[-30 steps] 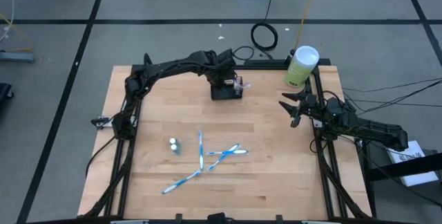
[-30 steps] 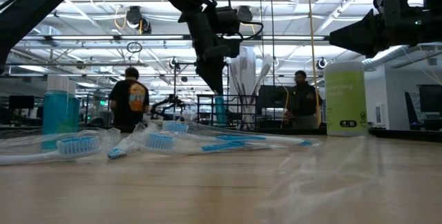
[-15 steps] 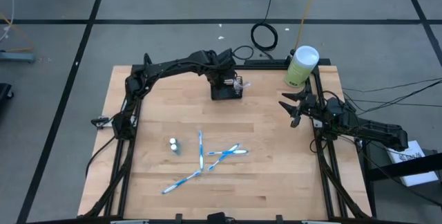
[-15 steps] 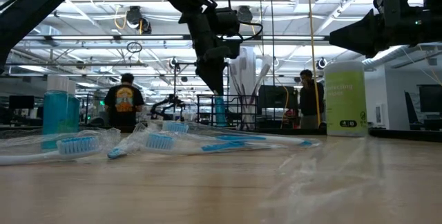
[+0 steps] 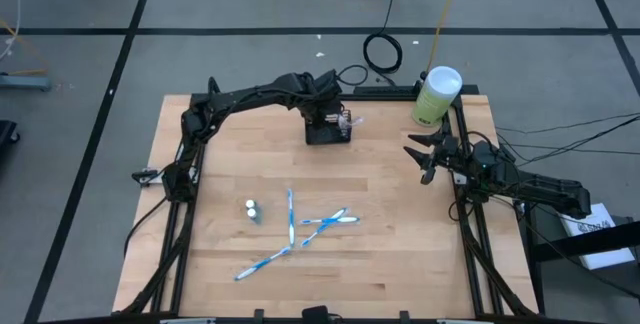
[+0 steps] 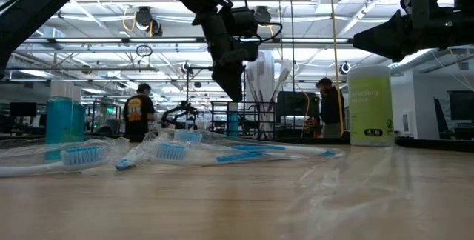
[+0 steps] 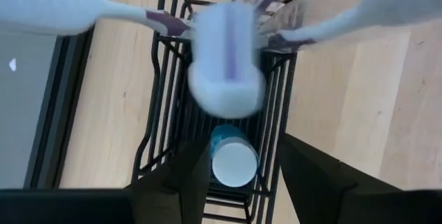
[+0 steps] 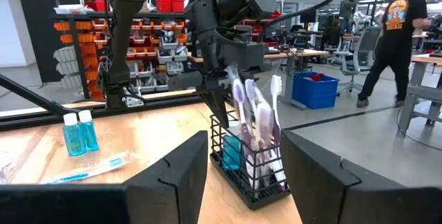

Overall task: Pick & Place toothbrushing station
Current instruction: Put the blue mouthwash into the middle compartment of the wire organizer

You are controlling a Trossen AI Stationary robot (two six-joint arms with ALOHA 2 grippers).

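One toothbrushing station (image 5: 328, 131), directly beneath left gripper (image 5: 322, 122), gripper parted

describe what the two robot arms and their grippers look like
Both arms are dark, near-black jointed links with chunky housings at the joints and thin black cables running along them. The left gripper and right gripper each end in two dark, flat, angular fingers. No coloured markings are visible on either.
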